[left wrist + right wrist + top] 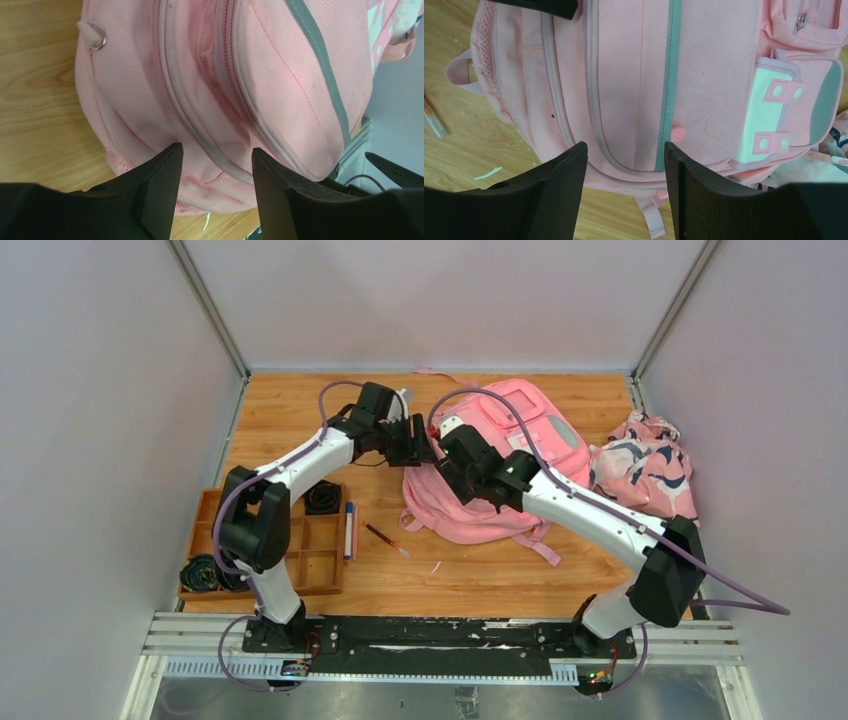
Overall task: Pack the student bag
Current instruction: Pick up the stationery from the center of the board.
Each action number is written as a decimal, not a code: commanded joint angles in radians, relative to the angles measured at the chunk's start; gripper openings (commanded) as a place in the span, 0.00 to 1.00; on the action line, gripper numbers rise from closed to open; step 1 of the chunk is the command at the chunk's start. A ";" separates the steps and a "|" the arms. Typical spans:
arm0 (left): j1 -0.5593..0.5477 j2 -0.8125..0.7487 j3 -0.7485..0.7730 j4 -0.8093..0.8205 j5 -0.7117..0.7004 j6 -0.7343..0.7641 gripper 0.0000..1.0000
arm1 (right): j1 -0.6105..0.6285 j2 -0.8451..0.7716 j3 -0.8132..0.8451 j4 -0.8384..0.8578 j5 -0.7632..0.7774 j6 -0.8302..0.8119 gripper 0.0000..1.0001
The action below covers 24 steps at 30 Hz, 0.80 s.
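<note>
At the left edge of the table sits a wooden tray with dark round things in two compartments; I cannot tell what they are. A blue-and-white marker lies along the tray's right rim. A thin reddish pen lies on the wood just right of it.

The left hand hangs at the left side of the student bag, its fingers spread with nothing between them. Its wrist view looks past them onto a curved zip that appears closed. It also shows a small metal ring on a pink tab, which may be a puller.

The bag lies flat, front up, from the middle of the table toward the far right, with its straps trailing toward the near side. The right hand is just beside the left one, over the bag's near-left part, and is likewise spread and empty. Whether either hand touches the fabric cannot be told. The right wrist view shows a grey trim, a mesh panel and a white-pink patch.

The bag looks soft, limp and light, so it will likely sag and fold rather than hold its shape when lifted. The woven cloth should give a fair grip. A sensible hold is for one hand to pinch a fold beside the zip while the other takes the puller.

At the far right, a patterned cloth lies against the bag's right side.
</note>
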 commanded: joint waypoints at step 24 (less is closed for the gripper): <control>0.058 -0.623 -0.404 -0.215 -0.445 -0.013 0.64 | 0.006 0.114 0.084 0.064 0.119 -0.105 0.25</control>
